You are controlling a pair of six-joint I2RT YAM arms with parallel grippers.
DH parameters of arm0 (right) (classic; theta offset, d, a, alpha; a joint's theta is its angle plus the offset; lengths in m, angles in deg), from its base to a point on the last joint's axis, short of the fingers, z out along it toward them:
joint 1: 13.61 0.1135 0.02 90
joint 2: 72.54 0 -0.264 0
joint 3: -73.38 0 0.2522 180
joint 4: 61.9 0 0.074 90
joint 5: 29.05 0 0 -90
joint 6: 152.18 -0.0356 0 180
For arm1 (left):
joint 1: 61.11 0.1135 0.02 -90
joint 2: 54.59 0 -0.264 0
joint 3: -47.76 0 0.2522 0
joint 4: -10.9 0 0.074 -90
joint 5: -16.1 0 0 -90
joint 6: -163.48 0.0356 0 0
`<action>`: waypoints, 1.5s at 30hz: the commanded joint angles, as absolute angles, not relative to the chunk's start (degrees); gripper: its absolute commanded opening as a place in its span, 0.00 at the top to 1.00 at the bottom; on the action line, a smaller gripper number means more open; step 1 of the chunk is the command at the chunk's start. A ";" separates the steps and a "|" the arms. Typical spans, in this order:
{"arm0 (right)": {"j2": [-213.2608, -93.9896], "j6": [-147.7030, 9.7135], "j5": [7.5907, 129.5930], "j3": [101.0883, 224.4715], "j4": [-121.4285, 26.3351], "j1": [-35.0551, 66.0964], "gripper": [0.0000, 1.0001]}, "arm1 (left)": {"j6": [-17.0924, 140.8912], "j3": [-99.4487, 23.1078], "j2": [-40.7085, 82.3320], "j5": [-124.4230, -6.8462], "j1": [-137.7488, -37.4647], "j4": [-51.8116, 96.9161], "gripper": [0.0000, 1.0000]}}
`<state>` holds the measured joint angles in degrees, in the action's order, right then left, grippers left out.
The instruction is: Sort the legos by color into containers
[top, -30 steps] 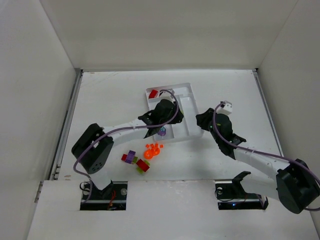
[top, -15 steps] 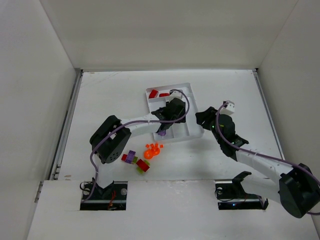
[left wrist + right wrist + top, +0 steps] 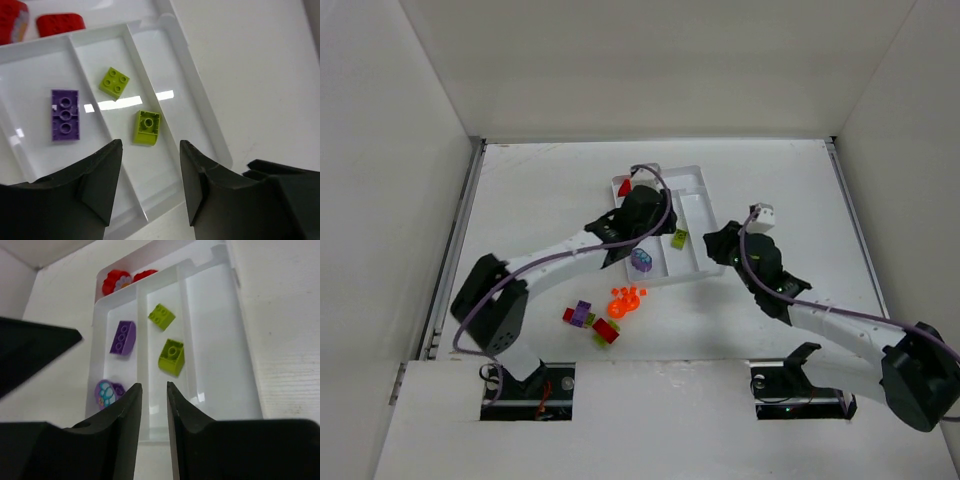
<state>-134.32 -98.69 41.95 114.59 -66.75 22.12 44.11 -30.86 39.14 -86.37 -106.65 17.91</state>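
The white tray (image 3: 694, 214) lies mid-table. In the left wrist view its long sections (image 3: 165, 75) hold a purple brick (image 3: 65, 115) and two lime bricks (image 3: 114, 83) (image 3: 147, 127), and the crosswise section holds red pieces (image 3: 60, 24). A round purple piece (image 3: 105, 392) lies at the tray's near end. My left gripper (image 3: 638, 225) (image 3: 150, 145) hangs open and empty above the tray. My right gripper (image 3: 717, 245) (image 3: 152, 390) sits at the tray's near right edge, jaws narrowly apart and empty. Loose orange pieces (image 3: 625, 300) and purple, red and lime bricks (image 3: 588, 322) lie on the table.
The loose bricks lie just in front of the tray's near left corner. White walls close in the table on the left, back and right. The two arm bases (image 3: 525, 385) stand at the near edge.
My left gripper swung right over the tray's middle, then drew back left. A lime brick now shows in the tray where it was. My right gripper edged slightly left.
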 commanded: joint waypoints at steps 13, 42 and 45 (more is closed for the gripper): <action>-142.05 -85.83 50.23 123.88 -64.84 60.34 0.37 | 34.81 -0.55 -9.31 -87.69 -94.56 29.65 0.71; -172.56 -83.45 44.16 141.46 -61.50 65.80 0.38 | 35.16 3.94 -18.03 -86.38 -90.33 35.03 0.67; -173.70 -83.27 43.29 141.90 -60.36 65.89 0.46 | 34.98 3.85 -18.21 -86.64 -90.24 35.46 0.67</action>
<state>-172.53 -83.92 45.03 139.48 -60.70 65.26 35.66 3.56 -17.38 -86.34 -90.60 35.73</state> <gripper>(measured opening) 0.555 0.327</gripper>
